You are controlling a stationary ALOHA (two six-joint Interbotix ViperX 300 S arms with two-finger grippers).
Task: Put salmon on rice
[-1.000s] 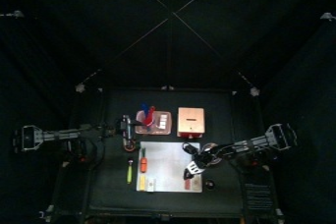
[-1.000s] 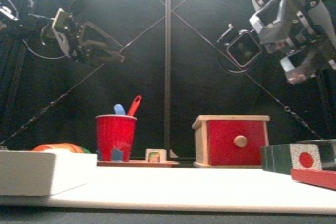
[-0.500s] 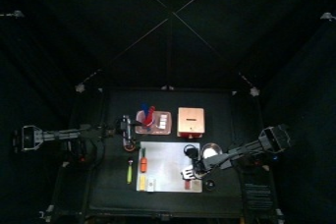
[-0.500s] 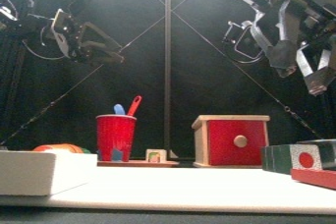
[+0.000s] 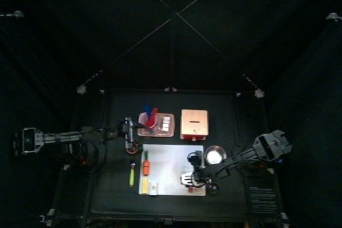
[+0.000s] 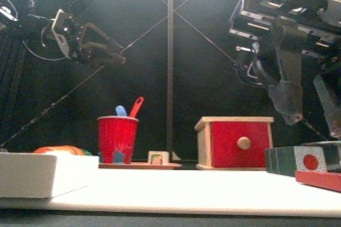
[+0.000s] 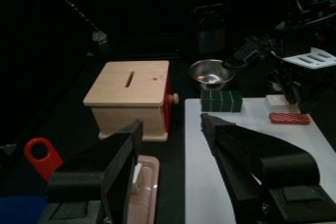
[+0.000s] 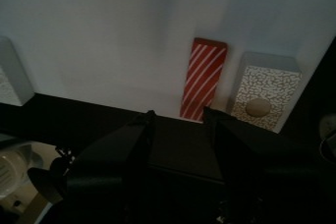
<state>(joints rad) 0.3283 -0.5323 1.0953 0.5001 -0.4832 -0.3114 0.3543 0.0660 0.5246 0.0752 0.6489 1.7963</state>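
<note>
The salmon [image 8: 203, 77], a small red-and-white striped oblong, lies on the white mat [image 8: 105, 31] close to its edge. Beside it sits the rice [image 8: 264, 93], a white speckled block with a pale round lump on it. My right gripper [image 8: 182, 130] hangs open just above the mat's right edge, the salmon's near end lying a little beyond the gap between its jaws, nothing held. From above, this gripper [image 5: 198, 178] is over the mat's right side. The left gripper [image 7: 184, 159] is open and empty, resting at the table's left [image 5: 130, 135].
At the back stand a red cup [image 6: 118, 137] with utensils and a tan box with a red front [image 6: 236, 141]. A metal bowl [image 7: 210, 71] and a dark green block [image 7: 217, 102] sit by the mat's far right. A white block [image 6: 40, 173] lies front left.
The right arm has swung toward the table's front and come down over the mat's right edge, jaws staying open. The left arm has not moved.
</note>
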